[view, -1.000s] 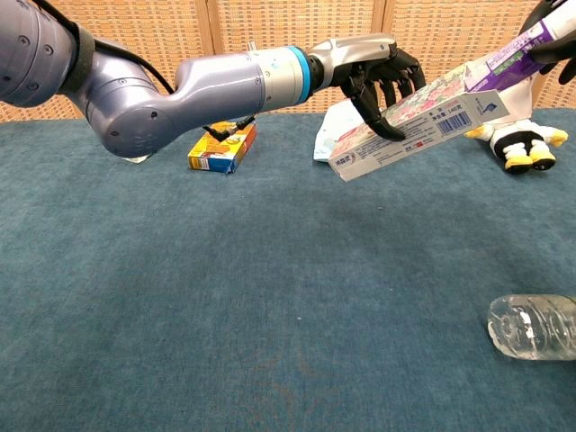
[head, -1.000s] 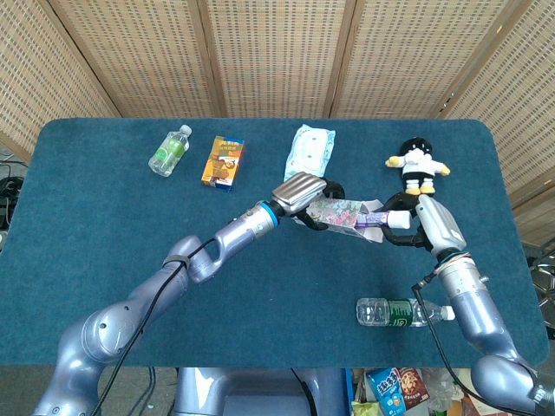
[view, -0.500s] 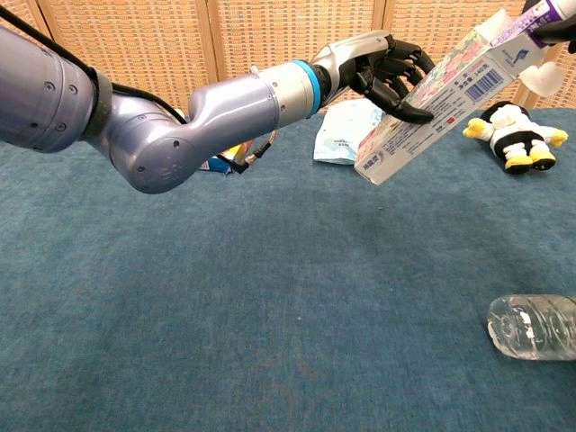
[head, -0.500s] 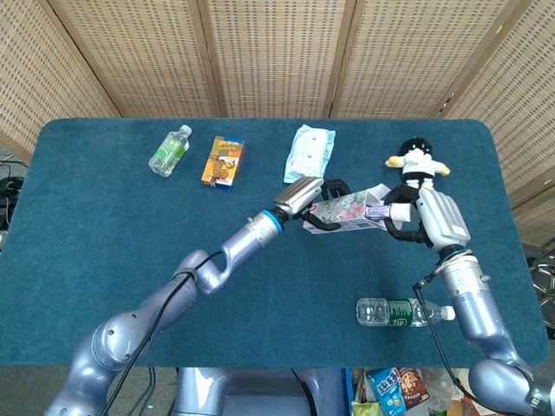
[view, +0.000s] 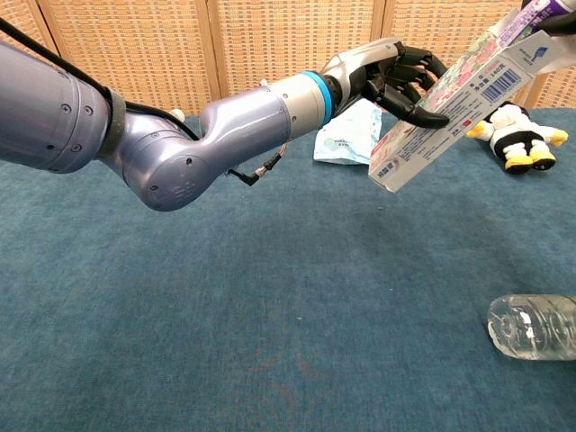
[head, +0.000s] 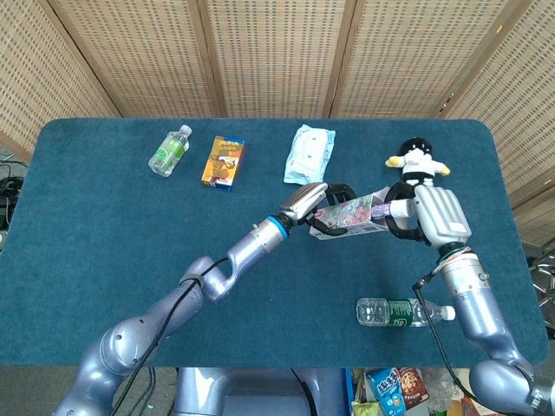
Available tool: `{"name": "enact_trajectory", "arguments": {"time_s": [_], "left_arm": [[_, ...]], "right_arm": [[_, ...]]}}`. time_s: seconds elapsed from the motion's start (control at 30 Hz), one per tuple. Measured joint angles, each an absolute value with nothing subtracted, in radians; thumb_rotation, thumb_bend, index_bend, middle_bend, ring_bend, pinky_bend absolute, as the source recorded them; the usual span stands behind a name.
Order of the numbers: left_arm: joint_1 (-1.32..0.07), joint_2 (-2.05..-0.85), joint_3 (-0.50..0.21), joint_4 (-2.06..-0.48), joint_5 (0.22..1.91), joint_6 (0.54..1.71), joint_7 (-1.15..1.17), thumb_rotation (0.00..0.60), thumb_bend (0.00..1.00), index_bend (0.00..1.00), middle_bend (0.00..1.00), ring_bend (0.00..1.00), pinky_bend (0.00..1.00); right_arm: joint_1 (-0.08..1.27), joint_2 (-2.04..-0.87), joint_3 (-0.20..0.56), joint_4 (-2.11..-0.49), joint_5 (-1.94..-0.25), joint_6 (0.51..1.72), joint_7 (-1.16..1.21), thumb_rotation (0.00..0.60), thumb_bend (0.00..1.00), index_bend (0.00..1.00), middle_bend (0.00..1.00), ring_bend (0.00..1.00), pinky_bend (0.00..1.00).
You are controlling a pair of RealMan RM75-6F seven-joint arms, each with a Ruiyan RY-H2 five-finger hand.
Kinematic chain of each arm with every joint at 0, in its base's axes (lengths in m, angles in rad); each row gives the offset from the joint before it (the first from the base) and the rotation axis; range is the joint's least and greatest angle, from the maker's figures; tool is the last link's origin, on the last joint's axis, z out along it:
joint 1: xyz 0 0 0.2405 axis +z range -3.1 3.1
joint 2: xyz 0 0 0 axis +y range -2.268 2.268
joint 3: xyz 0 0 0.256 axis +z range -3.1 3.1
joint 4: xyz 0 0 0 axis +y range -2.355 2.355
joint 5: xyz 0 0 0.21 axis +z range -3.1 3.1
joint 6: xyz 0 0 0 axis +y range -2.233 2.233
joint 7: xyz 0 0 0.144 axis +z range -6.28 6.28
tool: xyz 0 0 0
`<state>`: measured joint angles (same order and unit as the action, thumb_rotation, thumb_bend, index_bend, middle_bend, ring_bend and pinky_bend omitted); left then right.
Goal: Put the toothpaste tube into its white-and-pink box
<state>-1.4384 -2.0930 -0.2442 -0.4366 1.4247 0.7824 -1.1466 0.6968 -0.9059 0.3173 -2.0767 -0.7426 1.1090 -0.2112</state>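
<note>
Toothpaste in its purple-and-white plastic tube (view: 537, 13) is gripped by the right hand (head: 422, 218), its front end already inside the mouth of the long white-and-pink cardboard box (head: 349, 215), which the left hand (head: 314, 203) clasps, tilted up above the blue cloth surface (head: 104, 217). Best, I judge, to keep tube and box on one line and push slowly, the left hand bracing against the push so the flaps do not snag.
</note>
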Motion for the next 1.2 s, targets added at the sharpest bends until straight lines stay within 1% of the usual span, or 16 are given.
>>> {"name": "enact_trajectory", "arguments": {"time_s": [0.03,0.07,0.1,0.13,0.2,0.23,0.3,0.47,0.63,0.77,0.83,0.93,1.1,1.2], "left_arm": [[-1.439,-2.095,-0.248,-0.437,1.422,0.785,-1.149,0.600,0.32,0.43,0.41,0.36,0.42],[-1.441,-2.098,-0.255,-0.436,1.419,0.788,-1.151,0.600,0.32,0.43,0.41,0.36,0.42],[-1.442,-2.101,-0.259,-0.434,1.416,0.791,-1.152,0.600,0.32,0.43,0.41,0.36,0.42],[-1.443,-2.104,-0.262,-0.433,1.415,0.791,-1.153,0.600,0.32,0.43,0.41,0.36,0.42],[-1.445,-2.107,-0.265,-0.431,1.412,0.791,-1.156,0.600,0.32,0.43,0.41,0.36,0.42],[-1.445,-2.108,-0.266,-0.430,1.412,0.791,-1.156,0.600,0.32,0.43,0.41,0.36,0.42],[-1.446,-2.111,-0.269,-0.428,1.409,0.790,-1.158,0.600,0.32,0.43,0.41,0.36,0.42],[-1.445,-2.120,-0.275,-0.424,1.405,0.788,-1.171,0.600,0.32,0.43,0.41,0.36,0.42],[-1.443,-2.125,-0.286,-0.414,1.399,0.800,-1.185,0.600,0.33,0.44,0.41,0.36,0.42],[-1.437,-2.115,-0.270,-0.404,1.415,0.808,-1.174,0.600,0.33,0.44,0.41,0.36,0.42],[-1.431,-2.105,-0.254,-0.401,1.429,0.814,-1.164,0.600,0.33,0.43,0.41,0.36,0.42],[-1.411,-2.074,-0.211,-0.397,1.463,0.824,-1.138,0.600,0.33,0.44,0.41,0.36,0.42],[-1.347,-1.953,-0.122,-0.467,1.519,0.835,-1.083,0.600,0.34,0.44,0.41,0.36,0.41],[-1.307,-1.869,-0.090,-0.544,1.538,0.835,-1.021,0.600,0.35,0.45,0.42,0.36,0.41]], "right_arm": [[0.700,-0.902,0.316,-2.079,-0.743,1.103,-0.219,0.600,0.60,0.42,0.31,0.29,0.36],[0.703,-0.895,0.313,-2.083,-0.742,1.092,-0.228,0.600,0.44,0.28,0.19,0.18,0.31],[0.706,-0.887,0.311,-2.086,-0.741,1.081,-0.233,0.600,0.26,0.15,0.08,0.08,0.24],[0.709,-0.877,0.310,-2.090,-0.740,1.071,-0.238,0.600,0.12,0.06,0.02,0.02,0.17],[0.715,-0.857,0.309,-2.099,-0.738,1.061,-0.250,0.600,0.01,0.00,0.00,0.00,0.07],[0.716,-0.854,0.310,-2.100,-0.739,1.063,-0.252,0.600,0.00,0.00,0.00,0.00,0.03],[0.715,-0.853,0.316,-2.100,-0.748,1.077,-0.250,0.600,0.00,0.00,0.00,0.00,0.00],[0.699,-0.847,0.340,-2.094,-0.800,1.147,-0.230,0.600,0.00,0.00,0.00,0.00,0.00],[0.671,-0.802,0.365,-2.083,-0.821,1.207,-0.223,0.600,0.00,0.00,0.00,0.00,0.00],[0.644,-0.777,0.369,-2.046,-0.826,1.239,-0.231,0.600,0.00,0.00,0.00,0.00,0.00],[0.636,-0.775,0.365,-2.026,-0.827,1.244,-0.235,0.600,0.00,0.00,0.00,0.00,0.00],[0.618,-0.780,0.342,-1.972,-0.825,1.230,-0.233,0.600,0.00,0.00,0.00,0.00,0.00],[0.581,-0.816,0.282,-1.822,-0.859,1.166,-0.194,0.600,0.00,0.00,0.00,0.00,0.00],[0.558,-0.851,0.248,-1.734,-0.894,1.130,-0.160,0.600,0.00,0.00,0.00,0.00,0.00]]}}
